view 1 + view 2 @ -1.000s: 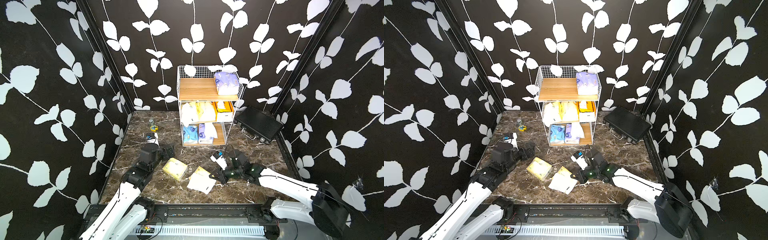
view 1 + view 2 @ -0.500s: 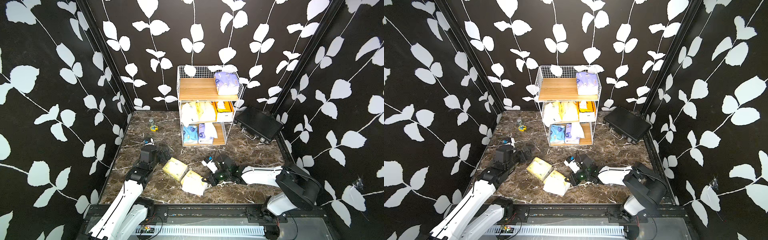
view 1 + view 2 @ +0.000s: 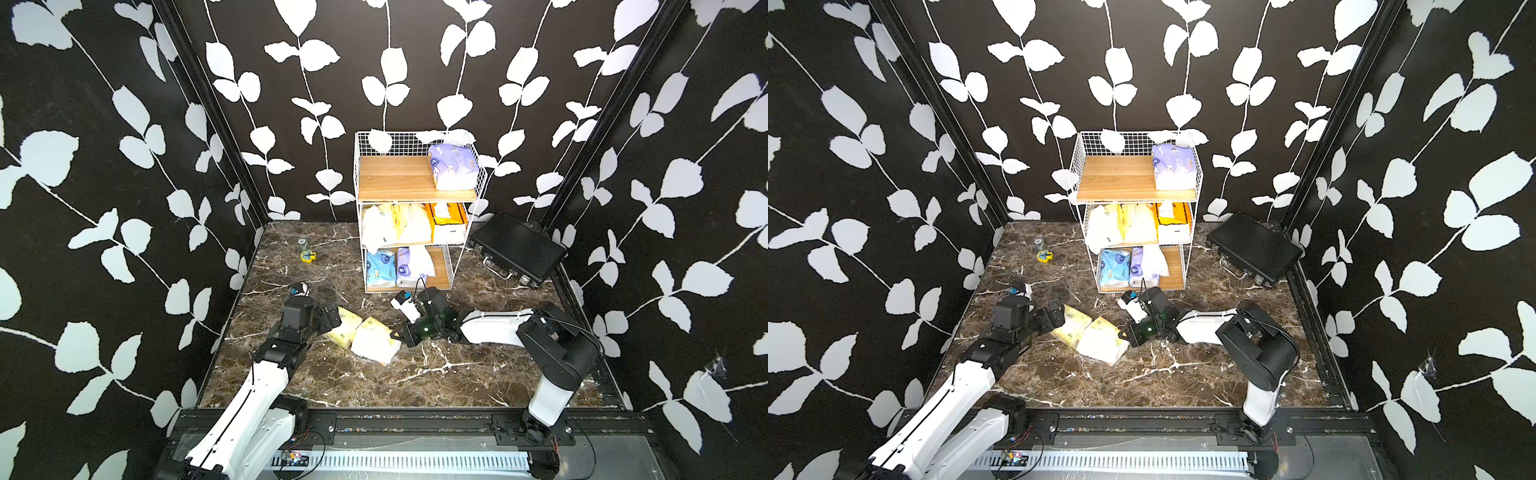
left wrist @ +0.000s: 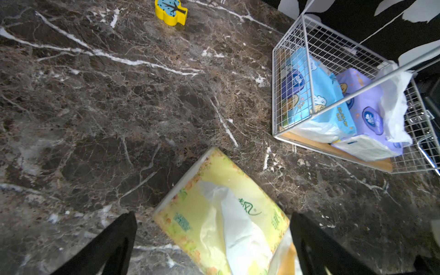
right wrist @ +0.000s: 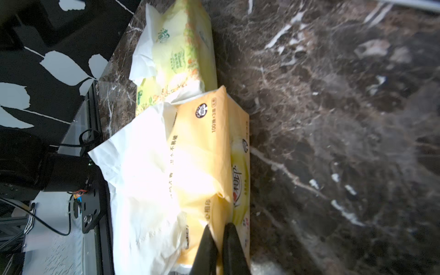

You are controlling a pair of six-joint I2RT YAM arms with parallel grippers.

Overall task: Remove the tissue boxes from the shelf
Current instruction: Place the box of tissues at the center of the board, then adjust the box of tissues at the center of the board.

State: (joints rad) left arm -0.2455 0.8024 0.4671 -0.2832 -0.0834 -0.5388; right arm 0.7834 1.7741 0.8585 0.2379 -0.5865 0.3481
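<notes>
The shelf (image 3: 363, 208) stands at the back wall. A lavender pack (image 3: 453, 166) sits on its top board. Pale yellow packs (image 3: 399, 224) and an orange-and-white box (image 3: 446, 220) fill the middle tier. Blue (image 3: 380, 270) and lavender (image 3: 409, 268) packs lie at the bottom. Two tissue boxes lie touching on the floor. The floral pale-yellow pack (image 4: 221, 209) lies below and beyond the fingers of my open left gripper (image 4: 214, 238). My right gripper (image 5: 219, 238) is shut on the wrapper edge of the orange-yellow pack (image 5: 197, 147), low over the floor (image 3: 399, 334).
A flat black case (image 3: 517, 249) leans at the right wall beside the shelf. A small yellow toy (image 3: 308, 256) and a little jar (image 3: 302, 241) sit on the marble floor at the back left. The rail (image 3: 415, 419) runs along the front edge.
My right gripper has dragged the orange-yellow pack left until it meets the floral pack, and its arm has folded in. My left gripper has moved down toward the floral pack.
</notes>
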